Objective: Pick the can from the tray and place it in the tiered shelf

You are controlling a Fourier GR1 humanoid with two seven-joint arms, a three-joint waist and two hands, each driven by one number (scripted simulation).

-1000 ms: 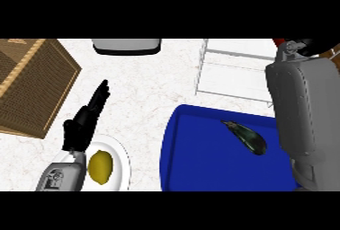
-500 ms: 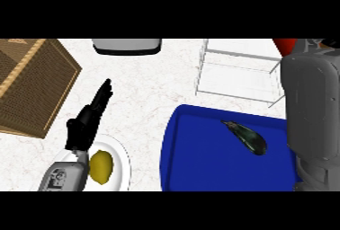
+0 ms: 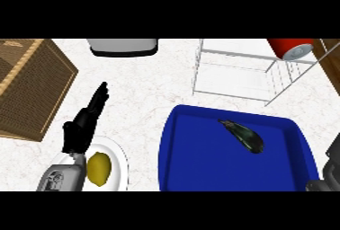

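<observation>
Can point(image 3: 290, 47) now seen lying on tiered shelf point(image 3: 239, 74), right arm withdrawn; placement judged done. Left hand point(image 3: 85, 121) rests open; right hand unseen.

A red can point(image 3: 291, 47) lies on the white wire tiered shelf point(image 3: 240, 72) at top right. Below, a blue tray point(image 3: 199, 155) holds a dark eggplant point(image 3: 243, 135). The left hand point(image 3: 85, 120) rests open beside a lemon point(image 3: 99, 168) on a white plate point(image 3: 118, 157).
</observation>
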